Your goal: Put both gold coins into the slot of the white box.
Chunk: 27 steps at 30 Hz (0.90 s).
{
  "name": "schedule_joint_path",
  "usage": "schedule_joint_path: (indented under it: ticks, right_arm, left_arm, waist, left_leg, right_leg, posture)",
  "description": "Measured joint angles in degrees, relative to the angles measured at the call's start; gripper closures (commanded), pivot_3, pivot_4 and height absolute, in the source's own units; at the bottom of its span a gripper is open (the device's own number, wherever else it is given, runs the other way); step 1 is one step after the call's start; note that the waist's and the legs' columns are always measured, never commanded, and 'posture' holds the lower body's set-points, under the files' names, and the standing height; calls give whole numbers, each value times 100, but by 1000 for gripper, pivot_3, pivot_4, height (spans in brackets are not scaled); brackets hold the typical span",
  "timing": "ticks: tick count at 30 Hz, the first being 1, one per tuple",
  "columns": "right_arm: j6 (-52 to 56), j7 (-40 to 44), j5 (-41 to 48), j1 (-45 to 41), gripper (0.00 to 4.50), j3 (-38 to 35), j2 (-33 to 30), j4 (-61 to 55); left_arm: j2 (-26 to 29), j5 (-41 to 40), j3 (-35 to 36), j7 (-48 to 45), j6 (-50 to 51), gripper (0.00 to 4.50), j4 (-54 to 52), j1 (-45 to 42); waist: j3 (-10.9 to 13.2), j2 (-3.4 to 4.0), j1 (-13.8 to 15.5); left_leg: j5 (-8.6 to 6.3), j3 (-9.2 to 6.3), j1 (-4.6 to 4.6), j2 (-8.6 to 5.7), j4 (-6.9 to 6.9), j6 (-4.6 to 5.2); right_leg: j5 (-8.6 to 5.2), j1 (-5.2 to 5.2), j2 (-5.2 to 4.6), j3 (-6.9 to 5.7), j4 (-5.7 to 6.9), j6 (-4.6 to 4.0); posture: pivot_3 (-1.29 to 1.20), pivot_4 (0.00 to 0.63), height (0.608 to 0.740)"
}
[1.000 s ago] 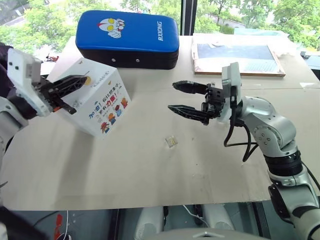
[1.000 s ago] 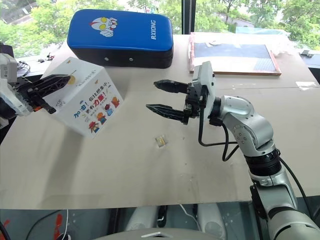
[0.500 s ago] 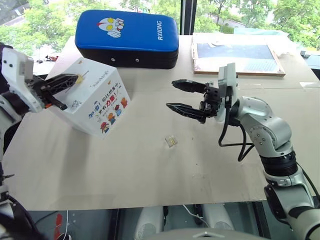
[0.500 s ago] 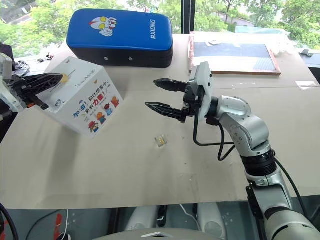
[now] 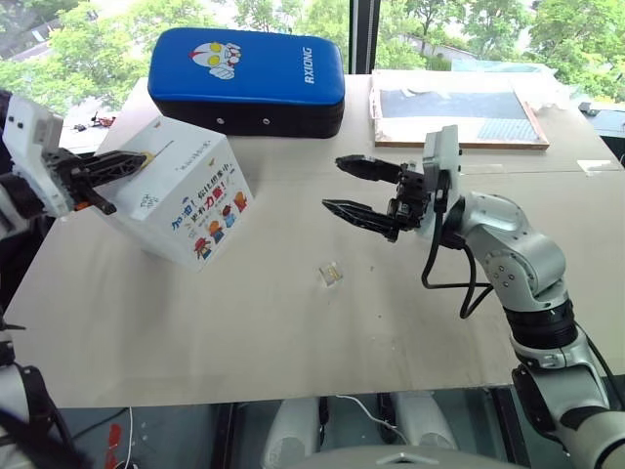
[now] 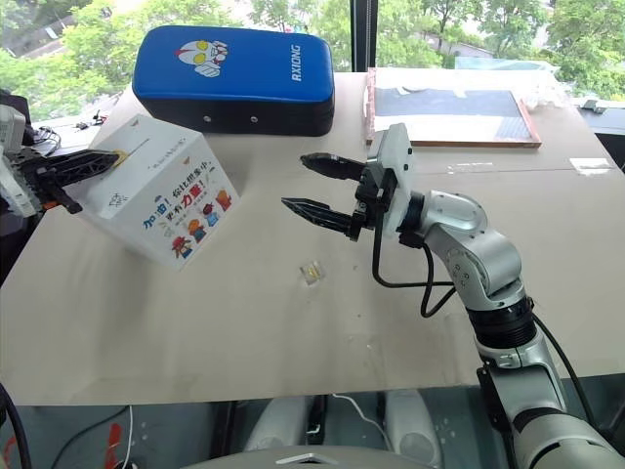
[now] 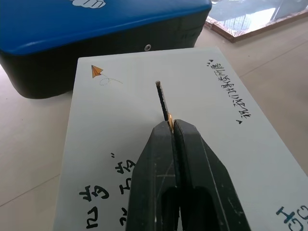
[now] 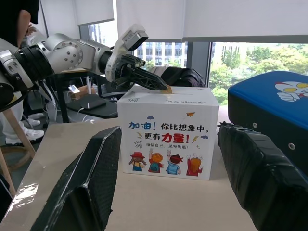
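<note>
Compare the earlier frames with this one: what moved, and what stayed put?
The left gripper, shut on a gold coin, drew back from over the white box toward its outer edge; the coin's edge now sits at the slot. Unchanged: the right gripper hovers open above the table, the box stays tilted, and the small clear piece and blue padded case lie where they were.

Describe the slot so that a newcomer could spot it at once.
Find the white box in front of the blue padded case. On its top face the slot is a thin dark slit. Unlike the handwriting nearby, it is straight, with the left gripper pinching a gold coin at its end.
</note>
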Motion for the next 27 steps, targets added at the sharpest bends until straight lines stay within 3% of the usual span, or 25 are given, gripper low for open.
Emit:
schedule_joint_path:
  ticks: [3, 4, 7, 11, 14, 18, 24, 27]
  right_arm:
    - [5, -61, -1, 61, 1038, 2, 25, -35]
    - [13, -82, -1, 71, 1038, 3, 38, -44]
    - [41, -97, -17, 94, 1038, 8, 24, -89]
    - [105, -82, -278, 303, 1038, 187, -176, -154]
    - [76, -60, -706, 546, 1038, 553, -320, -122]
    - [-107, -93, -1344, 858, 1038, 1090, -325, 211]
    - [-426, -245, -2025, 1160, 1038, 1446, -199, 456]
    - [-501, -294, -2130, 1178, 1038, 1452, -117, 477]
  left_arm:
    - [-85, 140, -77, -78, -155, 3336, 136, -70]
    - [-110, 197, -80, -122, -245, 2741, 144, -89]
    - [-192, 316, -31, -104, -539, 1514, 151, -99]
    - [-537, -18, 337, -47, -540, 1514, -223, -108]
    - [-700, -1075, 823, -47, 287, 1514, -1588, -95]
    - [-448, -1795, 971, -234, 1072, 1514, -3615, 938]
    - [-413, -1461, 461, -94, 1375, 1514, -5356, 2792]
    - [-343, -1129, 386, -10, 1234, 1514, -5577, 3095]
  waist:
    - [-3, -2, 2]
    - [-3, -3, 3]
    - [-3, -3, 6]
    - [-8, -24, 32]
    - [-12, -37, 15]
    - [-8, -24, -77]
    - [-8, -24, -121]
    - [-9, -22, -110]
  left_leg:
    - [4, 2, 1, 2, 1, -4]
    - [4, 4, 1, 2, 3, -4]
    - [4, 10, -1, 1, 3, -4]
    - [4, -2, -32, 0, 10, -5]
    - [4, -29, -127, 15, 81, -10]
    - [1, 1, -100, -10, 65, -5]
    - [0, -16, -90, 5, 72, -2]
    - [1, -14, -81, 7, 74, -4]
  right_leg:
    - [0, 0, 3, 6, 1, 0]
    - [1, 0, 3, 9, 1, 0]
    - [1, 0, -2, 15, 0, 0]
    - [2, -17, -11, -1, -7, 1]
    - [4, -66, -8, -17, -3, 2]
    - [3, -66, -47, 13, -2, 5]
    - [3, -60, 3, 21, 8, -1]
    - [8, -54, 8, 18, 7, -8]
  posture:
    - [0, 150, 740]
    - [0, 150, 740]
    - [0, 150, 740]
    - [0, 150, 740]
    - [0, 150, 740]
    - [0, 150, 740]
    - [0, 150, 740]
    - [0, 150, 740]
